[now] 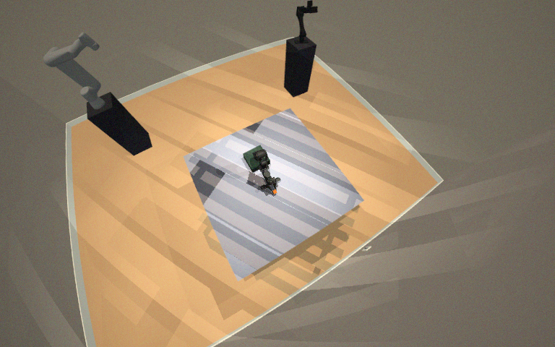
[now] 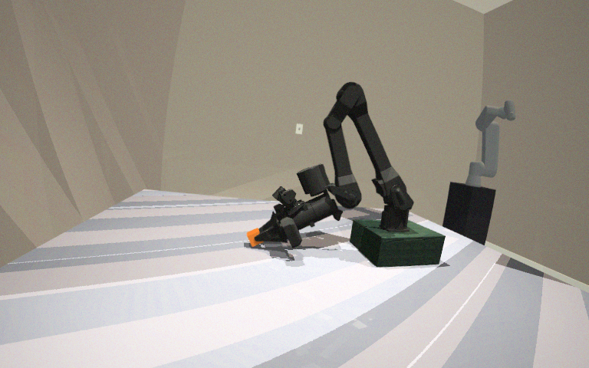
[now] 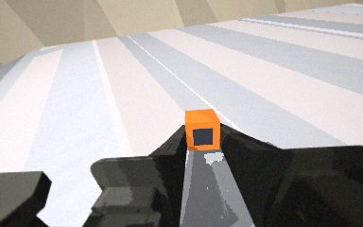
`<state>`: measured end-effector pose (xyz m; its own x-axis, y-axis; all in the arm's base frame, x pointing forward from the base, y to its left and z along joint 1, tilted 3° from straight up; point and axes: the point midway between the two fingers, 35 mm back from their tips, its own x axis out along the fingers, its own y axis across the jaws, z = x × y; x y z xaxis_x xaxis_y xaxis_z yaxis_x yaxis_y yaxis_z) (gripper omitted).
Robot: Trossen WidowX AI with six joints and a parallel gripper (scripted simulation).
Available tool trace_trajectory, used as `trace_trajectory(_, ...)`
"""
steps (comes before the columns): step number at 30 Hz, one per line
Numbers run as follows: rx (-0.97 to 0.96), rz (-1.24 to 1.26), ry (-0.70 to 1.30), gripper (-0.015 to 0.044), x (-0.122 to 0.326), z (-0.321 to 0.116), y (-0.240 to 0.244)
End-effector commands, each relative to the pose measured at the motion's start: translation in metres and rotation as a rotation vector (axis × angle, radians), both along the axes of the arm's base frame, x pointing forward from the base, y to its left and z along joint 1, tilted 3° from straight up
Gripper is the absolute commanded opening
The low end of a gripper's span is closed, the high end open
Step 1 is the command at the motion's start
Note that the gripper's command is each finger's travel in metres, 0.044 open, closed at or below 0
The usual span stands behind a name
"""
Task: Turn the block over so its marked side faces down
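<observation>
Behind the table (image 1: 282, 228) (image 2: 217, 303) (image 3: 80, 123) you have plain beige-brown walls (image 2: 243, 87) (image 3: 142, 14) meeting in a corner, with a small pale plate (image 2: 299, 129) on one. Bands of light and shade stripe your tabletop, and from above you see an orange-tan floor area (image 1: 171, 262) with a pale border (image 1: 71, 212). Beyond that border lies a dull brown surface, perhaps walls, though the angle makes it hard to say.

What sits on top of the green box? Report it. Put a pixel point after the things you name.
The black arm's foot stands on the green box (image 1: 250, 160) (image 2: 408, 254). The patch of its top directly beneath that foot is covered and cannot be seen.
</observation>
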<state>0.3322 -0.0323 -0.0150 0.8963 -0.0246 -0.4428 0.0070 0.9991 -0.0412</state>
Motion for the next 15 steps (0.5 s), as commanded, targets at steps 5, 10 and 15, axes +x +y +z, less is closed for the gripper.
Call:
trace_trajectory(5, 0.005, 0.003, -0.002, 0.0263, -0.0001, 0.0001, 0.0007)
trace_trajectory(10, 0.005, 0.003, -0.002, 0.0394, -0.0001, 0.0001, 0.0007)
trace_trajectory(15, 0.005, 0.003, -0.002, 0.0440, -0.0001, 0.0001, 0.0007)
